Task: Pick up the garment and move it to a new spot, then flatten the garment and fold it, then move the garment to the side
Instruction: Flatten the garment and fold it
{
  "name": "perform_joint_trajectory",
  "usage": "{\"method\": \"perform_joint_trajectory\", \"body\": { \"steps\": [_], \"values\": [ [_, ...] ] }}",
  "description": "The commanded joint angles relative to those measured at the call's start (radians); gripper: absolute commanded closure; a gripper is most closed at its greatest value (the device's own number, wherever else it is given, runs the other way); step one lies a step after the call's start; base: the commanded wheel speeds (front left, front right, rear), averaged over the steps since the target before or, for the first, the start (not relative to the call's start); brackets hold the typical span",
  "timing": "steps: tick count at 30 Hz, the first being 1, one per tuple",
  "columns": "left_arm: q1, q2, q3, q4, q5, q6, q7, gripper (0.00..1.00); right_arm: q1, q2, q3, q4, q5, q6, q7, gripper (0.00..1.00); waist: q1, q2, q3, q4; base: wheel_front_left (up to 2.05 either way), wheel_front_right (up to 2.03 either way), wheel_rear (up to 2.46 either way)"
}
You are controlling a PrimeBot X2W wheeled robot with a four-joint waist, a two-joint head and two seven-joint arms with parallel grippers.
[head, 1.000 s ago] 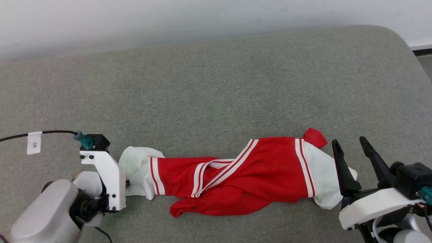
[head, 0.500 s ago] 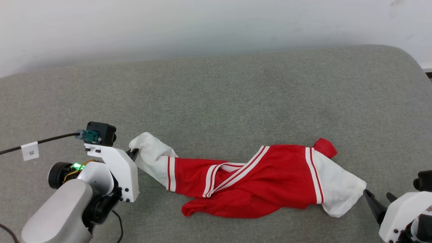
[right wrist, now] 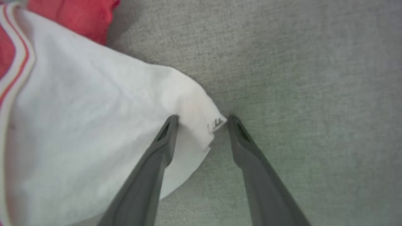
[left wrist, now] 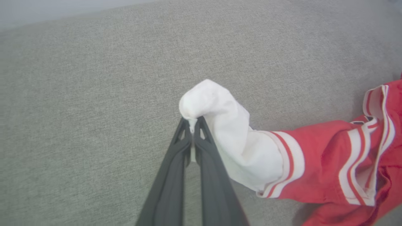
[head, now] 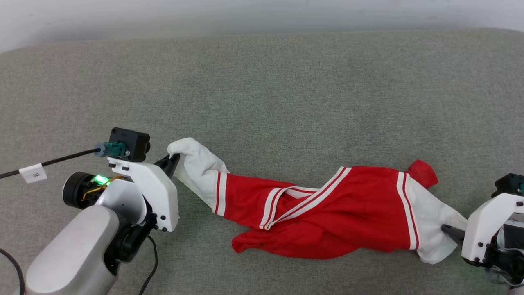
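Change over the last second: the left gripper (head: 173, 159) has lifted the left-hand white sleeve (head: 196, 164) off the surface. Its dark fingers (left wrist: 201, 147) are pressed together on the cuff. The right gripper (right wrist: 202, 117), earlier upright beside the right-hand white sleeve (head: 430, 221), now lies low, jaws apart and straddling that sleeve's corner, not closed. The head camera has also shifted.

The red jersey garment with red-and-white striped trim (head: 327, 217) is stretched in a crumpled band between the grippers, on the near part of the grey coarse-woven cushion (head: 262, 102).

A black cable with a white tag (head: 32, 173) trails off from the left wrist. The striped collar is folded mid-band.
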Motion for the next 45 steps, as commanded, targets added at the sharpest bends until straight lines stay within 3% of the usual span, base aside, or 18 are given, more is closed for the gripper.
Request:
{"method": "perform_joint_trajectory", "body": {
  "steps": [1,7,10,15,26,34,45],
  "values": [
    [-0.001,0.0,0.001,-0.001,-0.003,0.004,-0.006,1.0,0.023,0.027,0.024,0.054,0.005,0.0,0.026,1.0,-0.0001,-0.0001,0.0,0.003,0.0,0.0,0.0],
    [0.009,-0.001,0.009,0.008,-0.003,0.006,-0.033,1.0,-0.032,-0.012,0.036,0.045,0.032,0.0,-0.01,1.0,-0.0001,-0.0001,-0.02,0.001,0.0,0.0,0.0],
    [-0.017,-0.003,0.034,0.021,0.014,0.023,-0.083,1.0,-0.09,-0.079,0.07,-0.042,0.016,0.0,-0.117,1.0,-0.0001,-0.0001,-0.065,-0.008,0.0,0.0,0.0],
    [-0.067,-0.009,0.064,0.046,0.022,0.042,-0.112,1.0,-0.167,-0.121,0.116,-0.082,-0.017,0.0,-0.185,1.0,-0.0001,-0.0001,-0.121,-0.016,0.0,0.0,0.0],
    [-0.339,-0.063,0.108,0.213,0.06,0.039,-0.164,1.0,-0.465,-0.161,0.233,0.017,-0.043,0.0,-0.297,1.0,-0.0001,-0.0001,-0.168,-0.021,0.0,0.0,0.0],
    [-0.611,-0.118,0.141,0.415,0.079,-0.009,-0.244,1.0,-0.764,-0.163,0.291,0.171,-0.044,0.0,-0.431,1.0,-0.0001,-0.0001,-0.078,-0.019,0.0,0.0,0.0],
    [-0.985,-0.136,0.183,0.584,0.116,-0.049,-0.35,1.0,-1.159,-0.173,0.306,0.32,-0.092,0.0,-0.626,1.0,-0.0001,-0.0001,0.143,-0.014,0.0,0.0,0.0]
  ]
}}
